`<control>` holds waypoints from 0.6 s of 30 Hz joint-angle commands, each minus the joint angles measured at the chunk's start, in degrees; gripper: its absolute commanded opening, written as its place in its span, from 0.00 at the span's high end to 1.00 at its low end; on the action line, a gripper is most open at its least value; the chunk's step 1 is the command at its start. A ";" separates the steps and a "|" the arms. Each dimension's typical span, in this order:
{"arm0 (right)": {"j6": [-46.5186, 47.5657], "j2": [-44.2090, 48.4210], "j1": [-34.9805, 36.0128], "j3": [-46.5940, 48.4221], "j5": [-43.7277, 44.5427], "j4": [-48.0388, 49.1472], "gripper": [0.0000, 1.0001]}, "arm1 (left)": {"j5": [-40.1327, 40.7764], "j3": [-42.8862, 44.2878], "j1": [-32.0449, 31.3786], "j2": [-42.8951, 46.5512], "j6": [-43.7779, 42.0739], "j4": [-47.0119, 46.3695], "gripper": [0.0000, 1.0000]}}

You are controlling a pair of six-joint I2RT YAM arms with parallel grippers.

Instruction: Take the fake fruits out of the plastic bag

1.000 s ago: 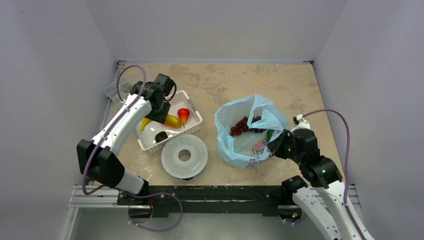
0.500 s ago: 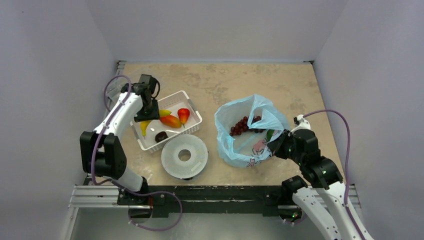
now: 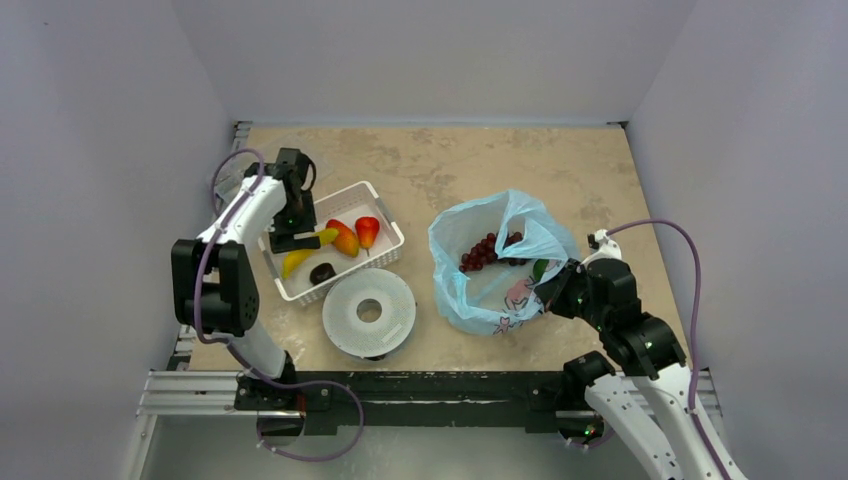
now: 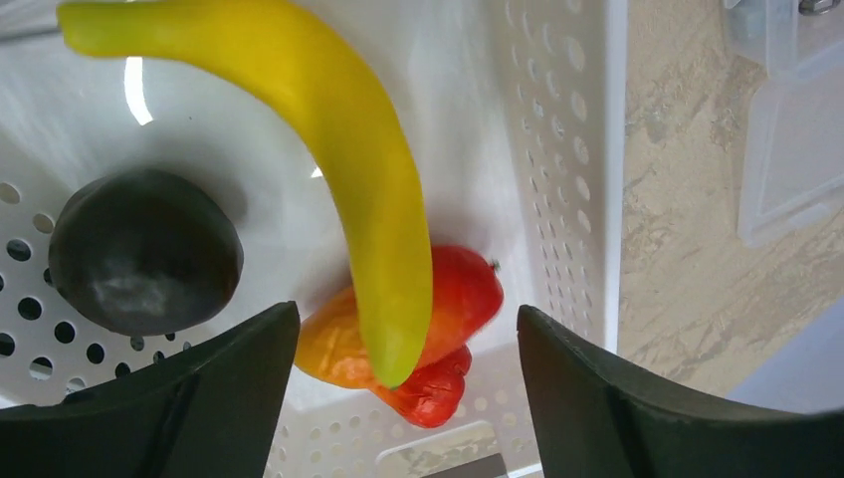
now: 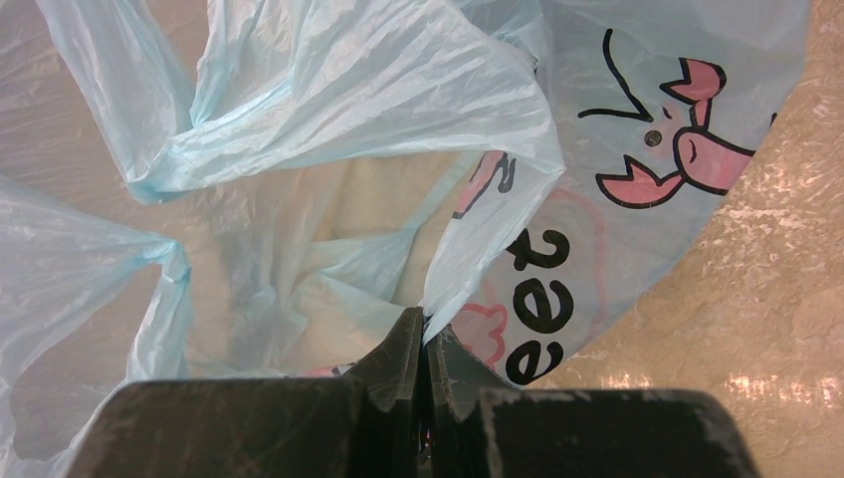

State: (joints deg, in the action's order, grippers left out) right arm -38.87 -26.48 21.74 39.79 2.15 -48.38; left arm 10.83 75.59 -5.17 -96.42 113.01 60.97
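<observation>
The white slotted basket holds several fake fruits: a yellow banana, an orange-red mango, a red strawberry-like piece and a dark round one. My left gripper hovers open over the basket. In the left wrist view the banana lies across the mango, clear of both fingers of that gripper. The light-blue plastic bag still holds purple grapes and a green piece. My right gripper is shut on the bag's rim.
A round white perforated disc lies just in front of the basket. A clear plastic box sits at the table's far-left edge, close to the left arm. Grey walls close in the table on three sides.
My left gripper has opened and let go of the banana, which now lies in the basket. The left arm has moved down towards the basket. The right gripper and bag have not moved.
</observation>
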 commanded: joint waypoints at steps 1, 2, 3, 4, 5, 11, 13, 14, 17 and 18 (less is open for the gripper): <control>-0.06 0.00 0.23 0.75 1.27 1.99 1.00 | -0.21 1.11 1.84 2.65 -3.55 -1.57 0.17; -0.06 -0.02 0.19 0.73 1.27 1.98 1.00 | -0.80 0.83 2.03 3.05 -4.25 -1.97 0.10; -0.06 -0.03 0.19 0.80 1.27 2.02 1.00 | -1.27 0.53 2.21 3.61 -5.24 -2.72 0.09; -0.07 -0.10 0.21 0.74 1.25 2.06 1.00 | -1.74 0.07 2.26 4.30 -6.13 -3.26 0.07; -0.09 -0.17 0.19 0.73 1.27 2.00 1.00 | -2.22 -0.37 2.34 5.09 -7.04 -3.90 0.06; -0.07 -0.37 0.20 0.74 1.10 1.89 1.00 | -6.24 -4.80 2.36 11.80 -16.12 -10.23 0.00; -0.06 -0.33 0.15 0.65 1.10 1.95 1.00 | -9.16 -6.63 2.29 13.89 -21.95 -13.28 0.00; -0.06 -0.34 0.20 0.66 1.10 1.94 1.00 | -11.03 -7.95 2.18 15.02 -25.36 -15.32 0.00; -0.06 -0.48 0.21 0.64 1.08 2.00 1.00 | -15.51 -11.82 -0.14 18.62 -35.65 -19.06 0.00; -0.04 -0.69 0.18 0.75 1.04 1.98 1.00 | -16.24 -12.74 -1.43 19.80 -38.77 -19.60 0.00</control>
State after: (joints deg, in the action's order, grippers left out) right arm -38.96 -26.61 21.74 39.79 2.26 -48.36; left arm 1.48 66.37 -3.57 -81.06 90.37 47.72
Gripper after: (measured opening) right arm 0.003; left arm 0.998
